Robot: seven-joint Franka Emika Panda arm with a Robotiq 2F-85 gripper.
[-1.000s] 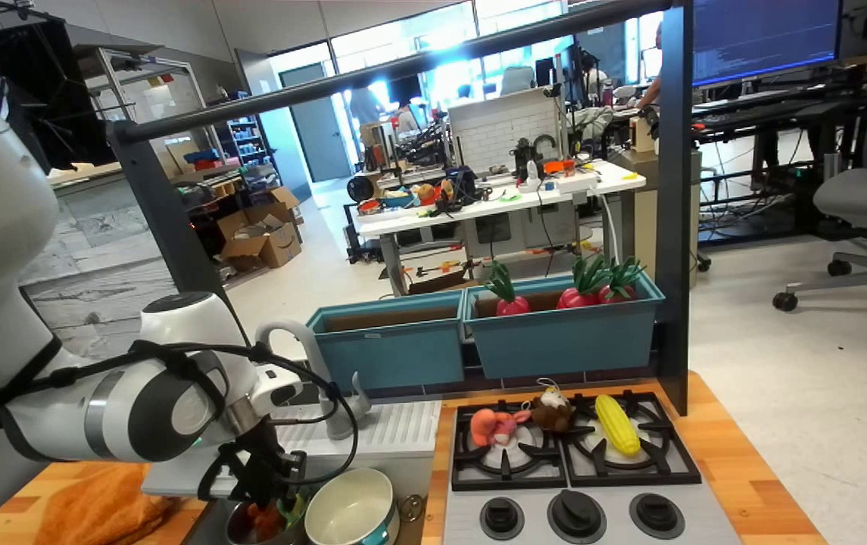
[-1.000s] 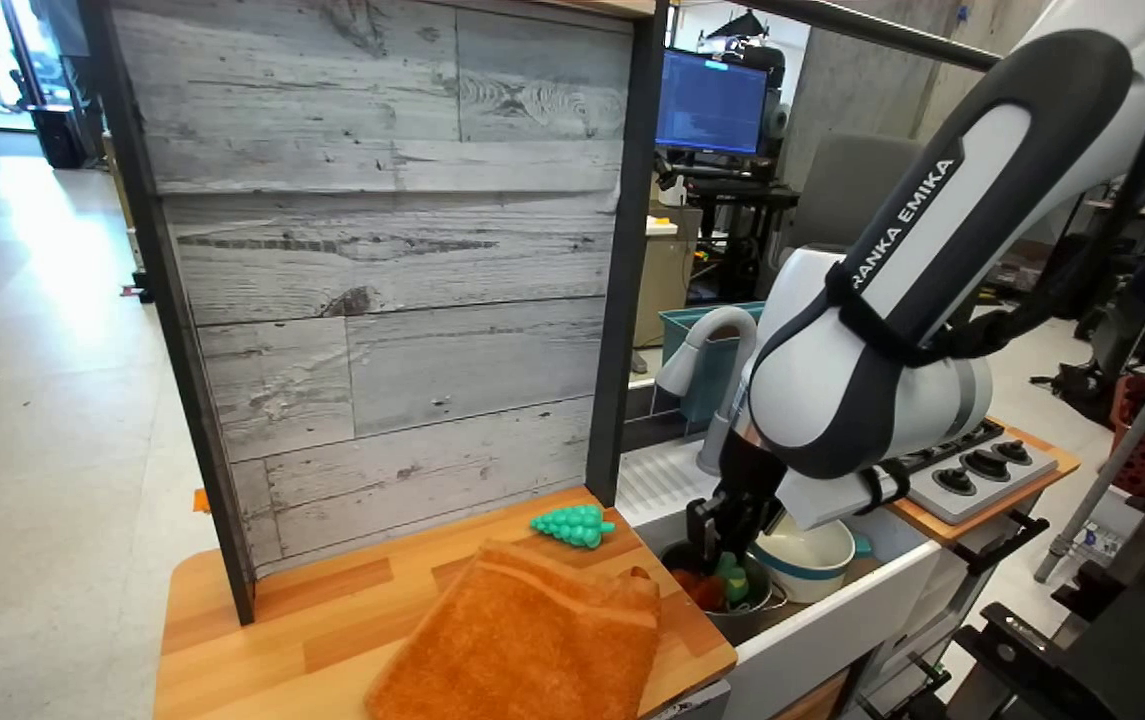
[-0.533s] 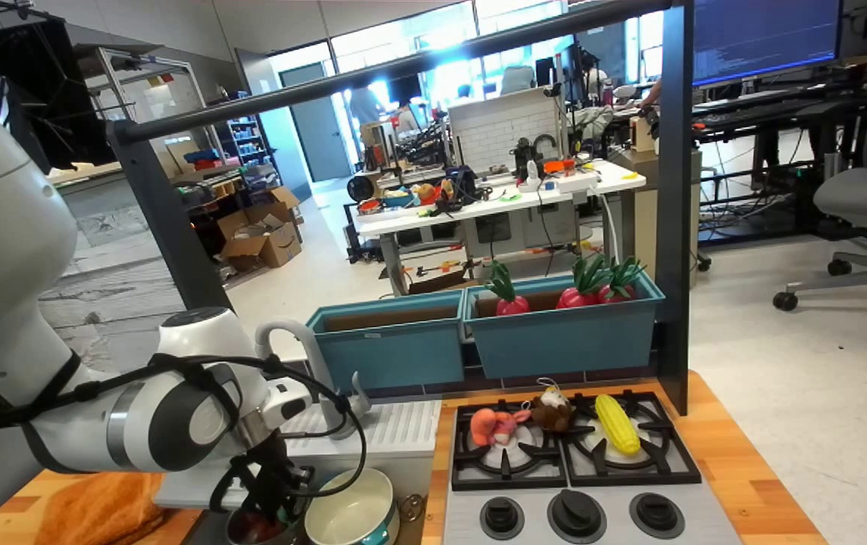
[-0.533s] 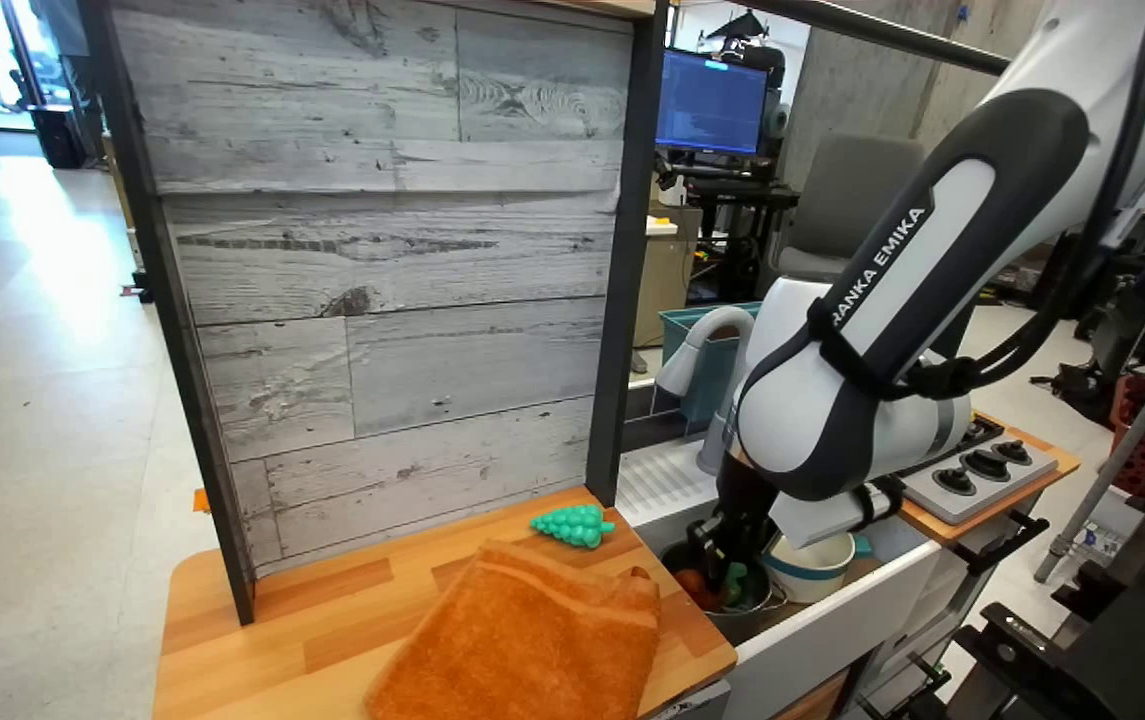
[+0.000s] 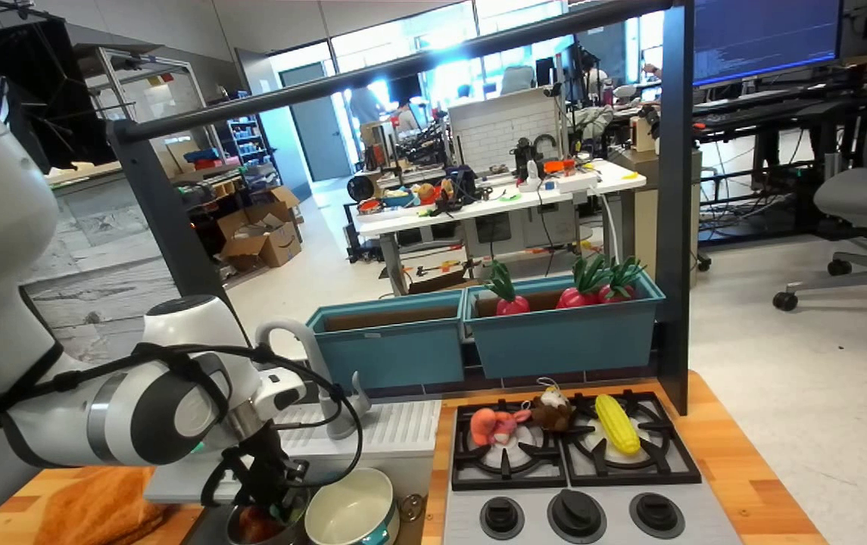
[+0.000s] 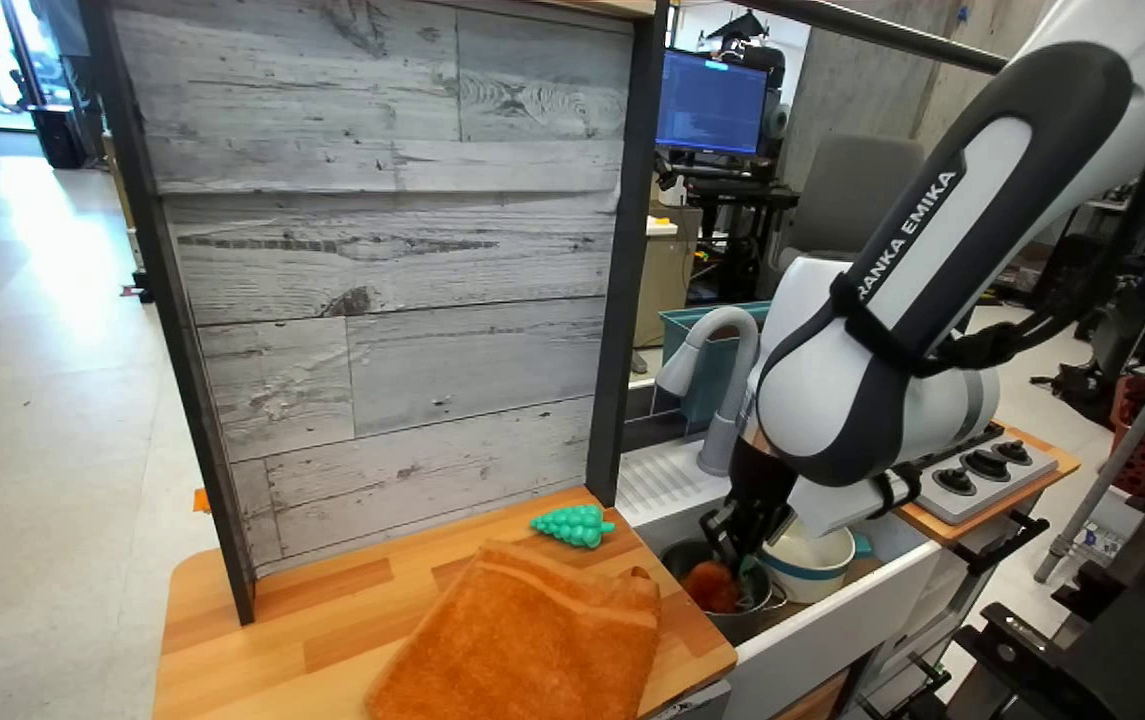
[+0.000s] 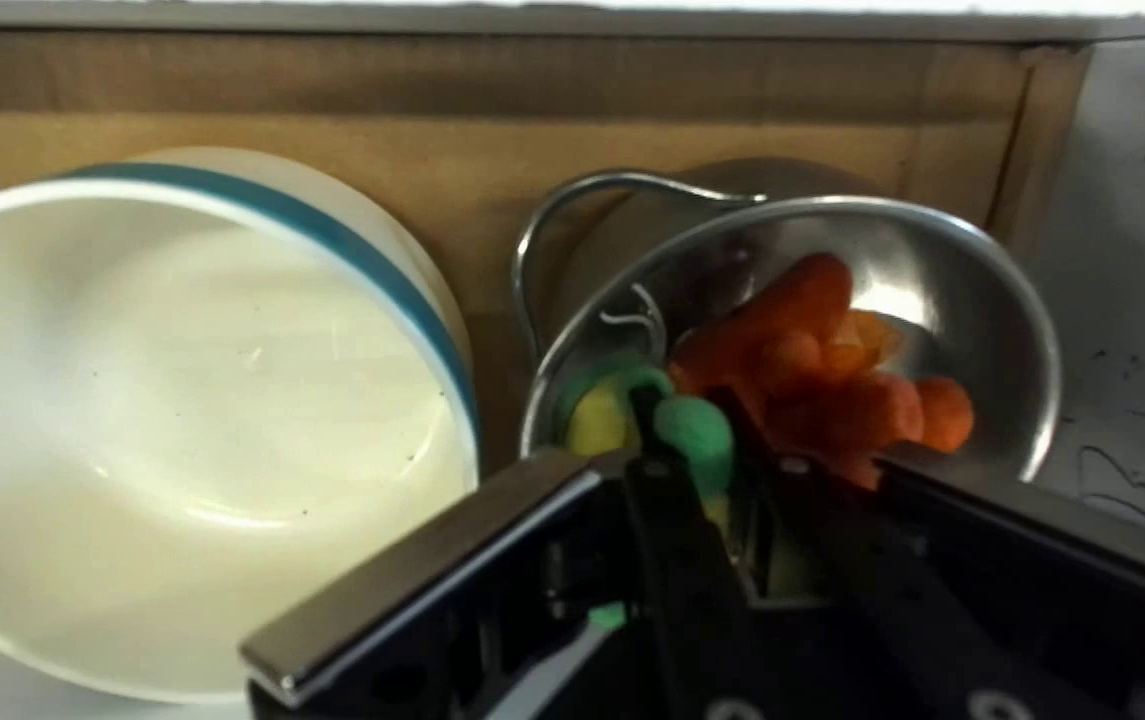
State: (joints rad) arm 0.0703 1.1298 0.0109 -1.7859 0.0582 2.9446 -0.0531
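Pinching a soft-looking green-and-yellow toy [image 7: 694, 447] by its rounded green part, the black two-fingered gripper [image 7: 687, 405] has it directly between its tips inside the shiny round steel pot [image 7: 1002, 340], toward the cream teal-banded pot [image 7: 372, 390].

Wooden countertop [image 6: 342, 610]: orange towel [image 6: 532, 640], spread out; green bumpy toy [image 6: 573, 525], just beside the towel.
Sink [image 6: 832, 635]: steel pot [image 7: 982, 310] and teal-banded cream pot [image 7: 252, 420], standing side by side on the brown base [image 7: 492, 150].
Stovetop [image 5: 706, 530]: coral toy [image 5: 483, 428], brown toy [image 5: 552, 415] and yellow corn [image 5: 618, 425], all seated on the black grates [image 5: 509, 484].
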